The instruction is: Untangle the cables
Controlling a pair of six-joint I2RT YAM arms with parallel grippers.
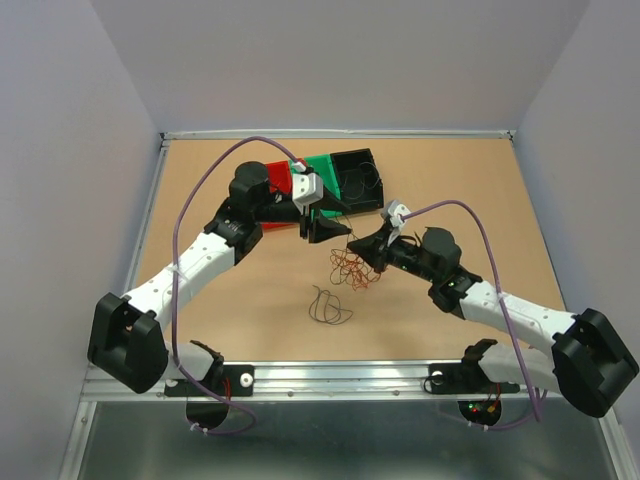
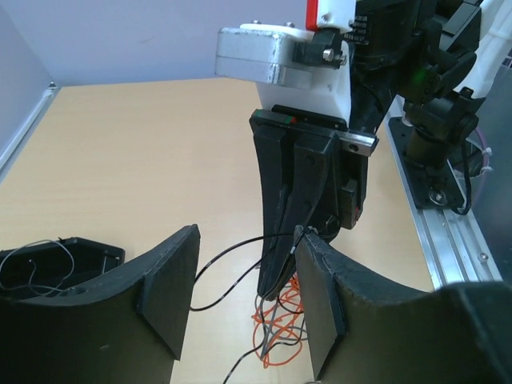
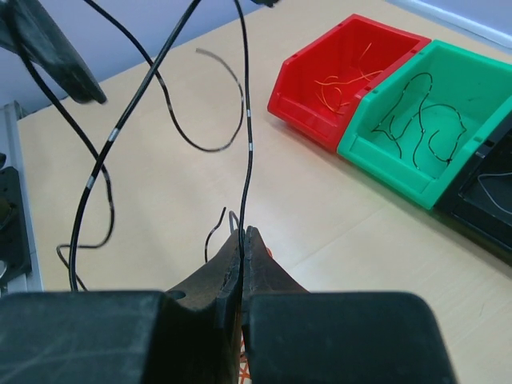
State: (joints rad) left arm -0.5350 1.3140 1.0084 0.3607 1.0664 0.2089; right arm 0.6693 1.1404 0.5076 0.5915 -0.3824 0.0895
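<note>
**Mia:** Between the tips of the right pincer point(image 3: 242, 240) there is one black cable point(image 3: 246, 160). The tips are pressed tight on it, and the cable goes up and away from them.

**Sam:** And the left pincer point(image 2: 248, 296)?

**Mia:** It is spread wide and holds nothing. The black cable runs across the gap between its two pads. Just below both pincers, the orange tangle point(image 2: 278, 330) hangs in the air.

**Sam:** So what step is this?

**Mia:** I think they are pulling the black cable out of the bunch. Next, the left pincer should pinch it near the right pincer's tips. Then the two can draw it free. They should go slowly, or the orange bunch may come along with it.

**Sam:** Any cable already out?

**Mia:** A dark loop point(image 1: 328, 305) lies alone, nearer the arm bases than the pincers.

**Sam:** What about the boxes?

**Mia:** They sit past the right pincer, on the far side. The red bin point(image 3: 308, 100) has orange bits. The green bin point(image 3: 384, 172) beside it has dark ones. The black bin point(image 3: 480, 212) has some thin wires, but I cannot tell their colour.
</note>
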